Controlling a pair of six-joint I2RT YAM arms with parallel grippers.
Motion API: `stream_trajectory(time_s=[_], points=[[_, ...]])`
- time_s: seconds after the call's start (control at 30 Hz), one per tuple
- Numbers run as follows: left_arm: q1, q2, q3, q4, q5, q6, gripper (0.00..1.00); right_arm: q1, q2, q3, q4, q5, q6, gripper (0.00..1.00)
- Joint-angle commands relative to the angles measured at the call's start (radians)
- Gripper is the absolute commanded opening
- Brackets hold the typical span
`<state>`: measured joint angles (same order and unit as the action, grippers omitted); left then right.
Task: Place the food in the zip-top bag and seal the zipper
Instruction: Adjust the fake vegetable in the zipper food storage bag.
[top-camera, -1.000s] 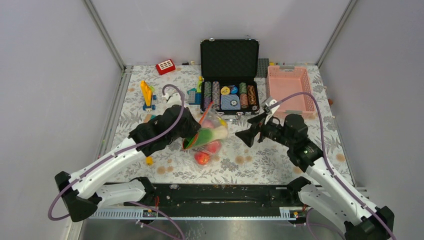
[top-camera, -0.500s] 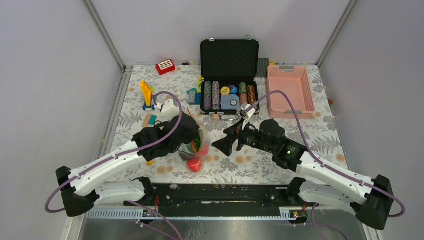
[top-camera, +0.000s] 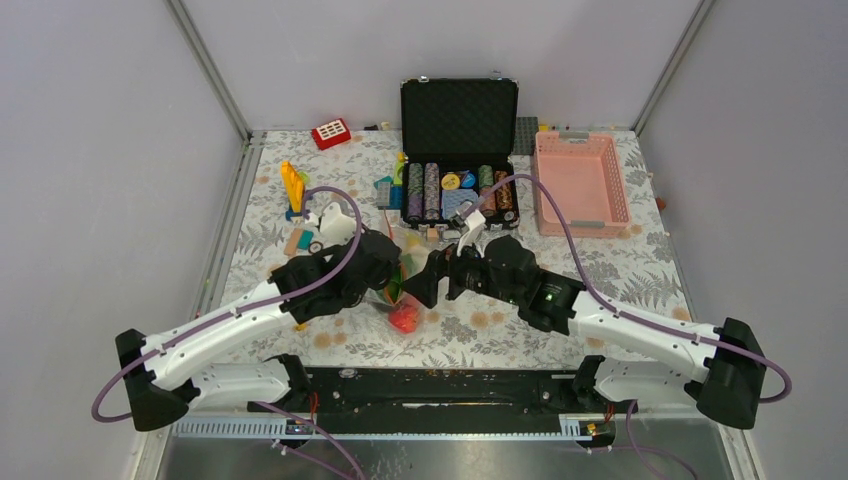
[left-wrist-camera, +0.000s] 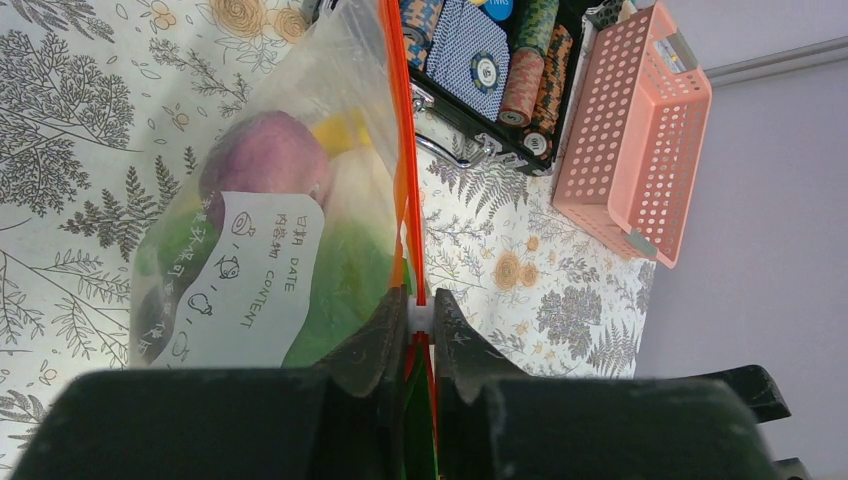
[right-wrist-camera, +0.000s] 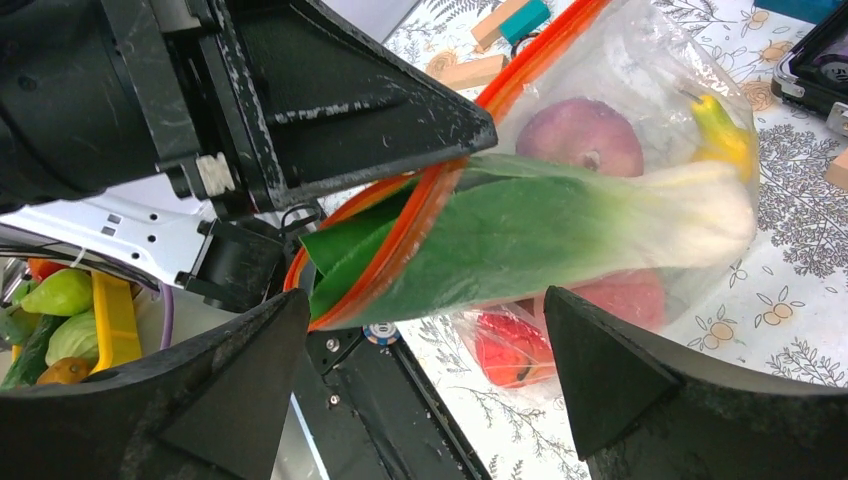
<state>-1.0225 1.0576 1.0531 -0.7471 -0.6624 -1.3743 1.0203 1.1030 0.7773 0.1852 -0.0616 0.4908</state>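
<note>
Currently, item one: the left gripper (left-wrist-camera: 420, 325), jaws pinched tight on the zipper (left-wrist-camera: 400, 150) at one end of the bag's mouth.

Item two: the zip-top bag (left-wrist-camera: 300, 200), held by that pinch between your two arms, on the near side of the poker chip case (top-camera: 458, 160). Inside it show the purple ball (right-wrist-camera: 585, 135), the banana (right-wrist-camera: 720, 125), the red fruit (right-wrist-camera: 505, 350) and the cabbage (right-wrist-camera: 560, 225).

Item three: the right gripper (right-wrist-camera: 425, 310), jaws spread wide to either side of the mouth, gripping nothing.

Item four, the trouble: the cabbage's green leaf lies right up in the mouth, between the two orange tracks.

Step in hand, as I judge it: sealing. Nudge that leaf down into the bag first, or the tracks will likely close on it. Then bring your right jaws together on the strip just beside the left pinch and run along it away from the left, keeping the strip taut. Pull gently; the film is floppy and could slip from the left jaws.
</note>
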Motion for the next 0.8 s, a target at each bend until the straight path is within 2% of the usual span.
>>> stream_trajectory(time_s=[0.0, 0.17, 0.33, 0.43, 0.6, 0.77], points=[[-0.005, 0.002, 0.002, 0.067, -0.043, -0.046, 0.00, 0.024, 0.033, 0.081, -0.018, 0.057, -0.010, 0.96], [-0.010, -0.011, -0.016, 0.081, -0.042, -0.064, 0.00, 0.047, 0.073, 0.103, -0.044, 0.145, -0.021, 0.96], [-0.011, -0.029, -0.026, 0.081, -0.050, -0.063, 0.00, 0.062, 0.122, 0.127, -0.169, 0.256, -0.026, 0.87], [-0.013, -0.039, -0.029, 0.082, -0.055, -0.062, 0.00, 0.068, 0.155, 0.134, -0.299, 0.334, -0.023, 0.77], [-0.013, -0.056, -0.035, 0.083, -0.059, -0.055, 0.00, 0.070, 0.217, 0.122, -0.393, 0.456, 0.006, 0.40], [-0.014, -0.076, -0.056, 0.100, -0.045, -0.039, 0.00, 0.070, 0.287, 0.151, -0.413, 0.497, -0.014, 0.26]])
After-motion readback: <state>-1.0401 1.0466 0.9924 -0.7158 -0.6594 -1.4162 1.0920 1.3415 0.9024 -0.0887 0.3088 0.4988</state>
